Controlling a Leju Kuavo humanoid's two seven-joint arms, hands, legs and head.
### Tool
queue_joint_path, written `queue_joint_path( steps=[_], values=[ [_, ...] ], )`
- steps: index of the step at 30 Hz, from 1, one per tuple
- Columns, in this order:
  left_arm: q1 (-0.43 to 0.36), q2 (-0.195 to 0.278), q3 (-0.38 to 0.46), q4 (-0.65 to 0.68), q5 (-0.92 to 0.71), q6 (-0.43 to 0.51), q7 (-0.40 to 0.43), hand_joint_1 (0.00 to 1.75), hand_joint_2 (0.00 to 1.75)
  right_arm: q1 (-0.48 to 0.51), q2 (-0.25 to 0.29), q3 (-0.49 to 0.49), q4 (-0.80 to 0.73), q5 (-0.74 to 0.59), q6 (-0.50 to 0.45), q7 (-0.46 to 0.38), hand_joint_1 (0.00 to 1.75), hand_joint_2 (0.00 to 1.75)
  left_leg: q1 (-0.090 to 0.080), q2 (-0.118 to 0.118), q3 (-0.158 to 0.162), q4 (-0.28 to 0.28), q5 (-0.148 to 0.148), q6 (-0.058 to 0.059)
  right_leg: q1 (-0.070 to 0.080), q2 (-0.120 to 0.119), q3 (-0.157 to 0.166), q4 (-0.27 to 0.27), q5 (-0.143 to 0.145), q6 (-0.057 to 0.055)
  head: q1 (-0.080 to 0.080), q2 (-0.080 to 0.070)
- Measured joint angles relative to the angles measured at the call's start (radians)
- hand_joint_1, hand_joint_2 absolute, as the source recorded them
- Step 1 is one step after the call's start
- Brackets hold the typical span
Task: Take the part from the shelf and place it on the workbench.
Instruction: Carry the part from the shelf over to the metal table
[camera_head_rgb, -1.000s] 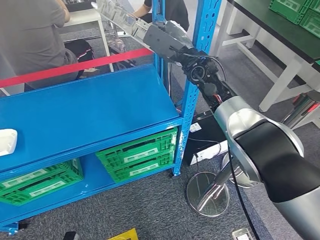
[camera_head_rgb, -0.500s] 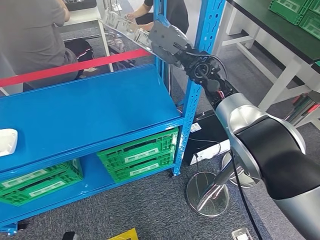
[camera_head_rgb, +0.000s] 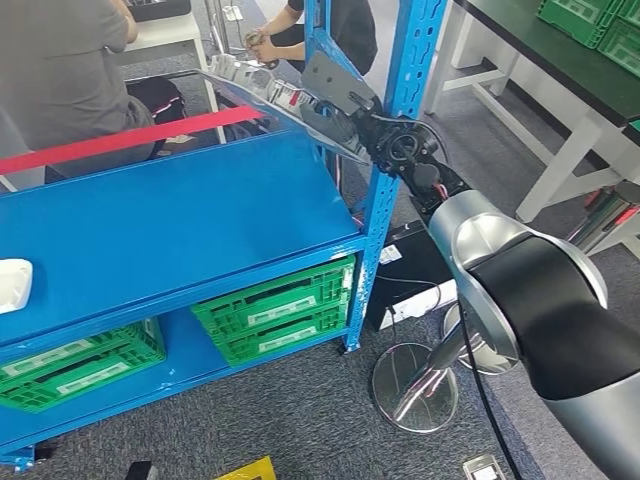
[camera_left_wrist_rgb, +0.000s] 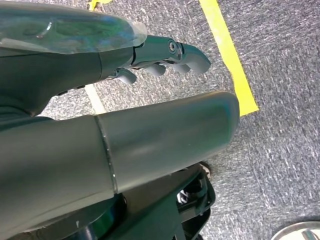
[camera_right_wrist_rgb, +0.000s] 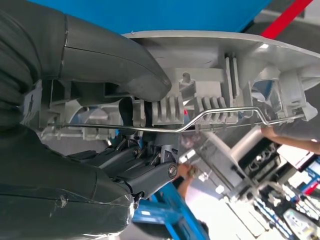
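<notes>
A white object lies at the left edge of the blue shelf. The left hand hangs over carpet, fingers apart, holding nothing. Above the shelf's back right corner, the right hand clamps the grey part, lifted clear.

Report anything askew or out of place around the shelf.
Nothing looks damaged or spilled. The grey part sits tilted in the right hand above the blue shelf, which fits carrying. The green crates sit squarely below.
</notes>
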Motion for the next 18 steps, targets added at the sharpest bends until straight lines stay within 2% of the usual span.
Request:
queue_joint_path(
  steps=[7,18],
  values=[
    [-0.001,0.000,-0.001,0.000,-0.003,-0.002,-0.004,0.00,0.00,0.001,0.014,-0.006,0.029,-0.009,0.029,-0.008,1.75,1.75,0.000,0.001,0.000,0.000,0.000,0.000,0.000,0.002,0.000,0.000,0.000,0.000,0.000,0.000],
    [-0.001,0.000,-0.002,0.000,-0.004,-0.002,-0.022,0.00,0.00,0.001,0.094,0.004,0.061,0.023,0.021,-0.011,1.75,1.75,0.000,0.014,0.002,-0.003,-0.001,-0.001,0.001,0.016,-0.003,0.001,0.002,0.000,0.000,0.000]
  ],
)
